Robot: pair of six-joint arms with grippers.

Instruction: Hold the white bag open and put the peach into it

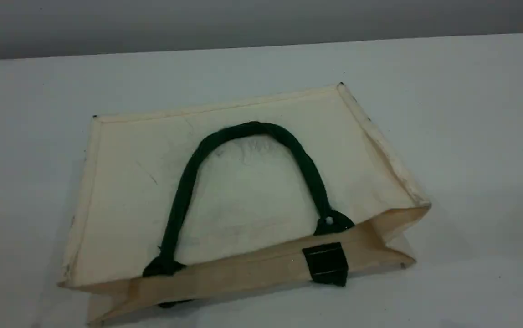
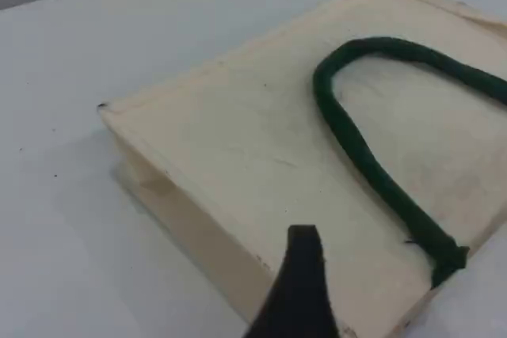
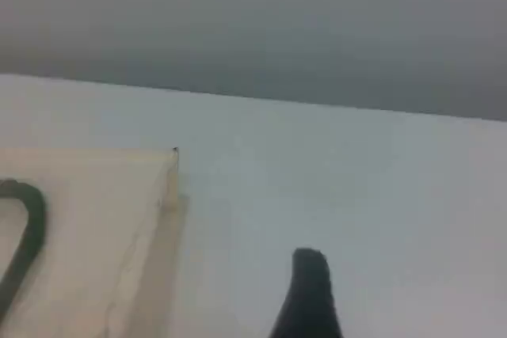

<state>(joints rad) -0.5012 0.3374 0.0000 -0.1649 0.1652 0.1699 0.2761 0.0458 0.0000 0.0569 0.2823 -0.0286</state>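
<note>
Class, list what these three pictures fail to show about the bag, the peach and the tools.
Peach: in no view.
White bag interior: scene view, covered by its flat top panel.
Left tool, right tool: wrist views, one fingertip each, the rest cut off at the bottom edge.
Arms: outside scene view.

Only a little of the robot is being shown right now. The left fingertip (image 2: 299, 286) is being seen as a matte black tapered blade, squared at its end. The right fingertip (image 3: 307, 294) is being seen as black too, narrow, round-ended, slightly blurred.
</note>
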